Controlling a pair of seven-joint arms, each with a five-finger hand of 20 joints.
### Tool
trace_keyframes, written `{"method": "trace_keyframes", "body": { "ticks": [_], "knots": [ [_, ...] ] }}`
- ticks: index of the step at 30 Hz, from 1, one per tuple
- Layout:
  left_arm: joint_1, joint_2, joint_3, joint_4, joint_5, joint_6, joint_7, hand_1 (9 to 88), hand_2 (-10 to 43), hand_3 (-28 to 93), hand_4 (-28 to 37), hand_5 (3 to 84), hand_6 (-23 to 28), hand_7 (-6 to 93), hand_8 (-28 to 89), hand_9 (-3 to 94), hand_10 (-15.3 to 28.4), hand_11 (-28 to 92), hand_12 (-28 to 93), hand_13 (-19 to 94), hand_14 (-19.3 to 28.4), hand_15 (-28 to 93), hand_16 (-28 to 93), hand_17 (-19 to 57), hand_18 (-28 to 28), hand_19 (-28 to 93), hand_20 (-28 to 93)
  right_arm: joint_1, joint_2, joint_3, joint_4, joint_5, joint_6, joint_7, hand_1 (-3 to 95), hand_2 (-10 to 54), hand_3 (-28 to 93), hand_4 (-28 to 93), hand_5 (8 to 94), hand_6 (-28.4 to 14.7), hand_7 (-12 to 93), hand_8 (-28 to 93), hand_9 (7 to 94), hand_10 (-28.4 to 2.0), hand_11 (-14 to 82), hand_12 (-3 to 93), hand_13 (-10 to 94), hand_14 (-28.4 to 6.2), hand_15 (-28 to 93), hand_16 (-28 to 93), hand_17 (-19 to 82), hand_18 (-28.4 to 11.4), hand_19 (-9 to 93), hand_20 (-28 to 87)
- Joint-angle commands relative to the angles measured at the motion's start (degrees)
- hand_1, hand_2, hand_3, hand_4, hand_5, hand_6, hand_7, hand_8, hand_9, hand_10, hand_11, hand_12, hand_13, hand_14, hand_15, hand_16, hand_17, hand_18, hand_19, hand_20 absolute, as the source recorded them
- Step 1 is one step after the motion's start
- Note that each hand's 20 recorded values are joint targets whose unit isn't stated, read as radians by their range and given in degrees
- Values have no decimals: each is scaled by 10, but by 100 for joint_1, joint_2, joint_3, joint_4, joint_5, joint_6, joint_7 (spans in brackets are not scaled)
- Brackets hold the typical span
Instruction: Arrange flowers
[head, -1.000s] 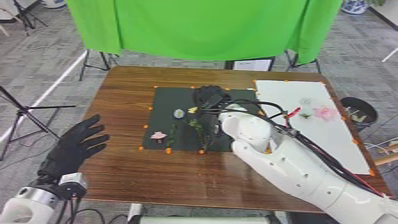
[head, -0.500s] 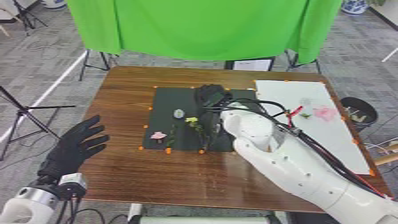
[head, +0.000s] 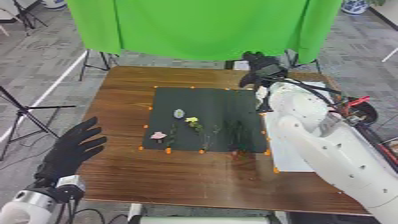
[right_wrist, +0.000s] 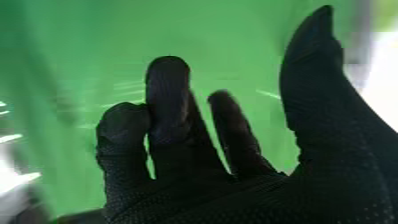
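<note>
Swung the right hand (head: 261, 72) off the dark mat (head: 222, 100) past its far right corner, fingers (right_wrist: 169, 95) spread and empty (likely between flowers), leaving the yellow flower (head: 191, 119) and pink flower (head: 158, 135) lying there.

In the head view, the green cloth curtain (head: 204, 30) at 12 o'clock looks soft and not shiny. The big brown wooden table (head: 178, 180) is smooth, with a little shine at 6 o'clock. The flat dark mat (head: 164, 110) in the middle looks dull. At 4 o'clock, the white hard-looking arm (head: 329, 160) is smooth and shiny. The right hand (head: 260, 70), at 1 o'clock, wears black cloth, bumpy in the right wrist view.
</note>
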Motion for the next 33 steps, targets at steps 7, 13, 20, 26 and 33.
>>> {"method": "trace_keyframes", "body": {
  "ticks": [7, 13, 20, 26, 33],
  "knots": [
    [153, -67, -83, -64, -6, 40, 29, 271, -6, 697, -261, 245, 30, 231, -122, 206, 126, 253, 167, 168, 166, 403, -22, -98, 225, 435, 111, -654, 891, 661, 758, 82, -541, 816, 231, -95, 866, -282, 236, -83, 236, -105, 325, -167, 143, 227, 475, -109, 811, 180, 254, -219, 839, 553],
    [152, -72, -88, -54, -5, 21, -18, 271, -6, 696, -260, 244, 29, 231, -122, 206, 126, 253, 167, 169, 166, 403, -21, -98, 225, 434, 111, -1165, 1004, 1099, 403, 185, -708, 849, 332, -95, 673, -283, 332, -75, 277, -126, 424, -149, 211, 210, 544, -94, 801, 212, 278, -221, 864, 547],
    [143, -47, -83, -41, -7, -8, -19, 271, -6, 697, -260, 246, 29, 234, -123, 207, 126, 250, 166, 169, 166, 402, -20, -98, 225, 433, 112, -1508, 1028, 1318, 201, 117, -804, 826, 322, -95, 675, -283, 382, -58, 307, -140, 472, -136, 289, 233, 561, -96, 799, 234, 286, -221, 873, 550],
    [112, -51, -87, -24, 8, -50, -47, 271, -7, 698, -262, 247, 30, 233, -123, 209, 126, 249, 167, 169, 166, 401, -20, -97, 225, 433, 112, -1577, 1022, 1292, 286, 124, -842, 896, 266, -95, 777, -283, 411, -49, 330, -146, 498, -130, 319, 239, 570, -93, 801, 237, 291, -217, 877, 550],
    [84, 52, -45, -10, -39, -15, -26, 270, -6, 699, -261, 246, 30, 232, -123, 208, 126, 250, 168, 169, 166, 402, -19, -98, 224, 433, 112, -1606, 1031, 1148, 490, -10, -691, 942, 275, -95, 831, -283, 408, -41, 356, -154, 495, -129, 319, 239, 578, -86, 799, 240, 296, -213, 880, 547]
  ]
}}
